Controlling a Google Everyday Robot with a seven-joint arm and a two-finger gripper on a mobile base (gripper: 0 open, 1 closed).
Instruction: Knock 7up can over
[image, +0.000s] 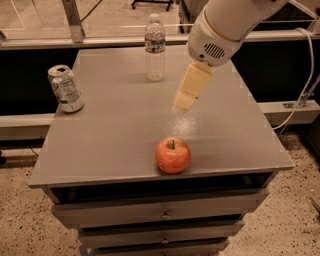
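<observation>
Camera view, left edge first: what do we log?

We log the 7up can (65, 88) upright on the grey table (115, 150), close to the left edge and in the far half. Its body is white-silver with green markings and its top is silver. Nothing touches it.

And moving right?

We find a clear water bottle (155, 47) upright near the far edge, about mid-width, with its cap on, well apart from the can. Further right and at the near edge sits a red apple (172, 155), stem up, just short of the table's lip.

Where do we place the gripper?

We place the gripper (184, 102) over the tabletop, just right of centre, between the bottle and the apple in depth. It is cream-coloured and slants down and to the left from the white arm (220, 25), which enters from the upper right. We see it touching no object, and it is well apart from the can, with bare table between them.

Open or closed?

We cannot tell whether it is open or closed from this angle; we record only that it holds nothing.

Anything at the right?

We note a pale cable (300, 95) hanging beside the right edge, and drawers (160, 215) under the tabletop.
</observation>
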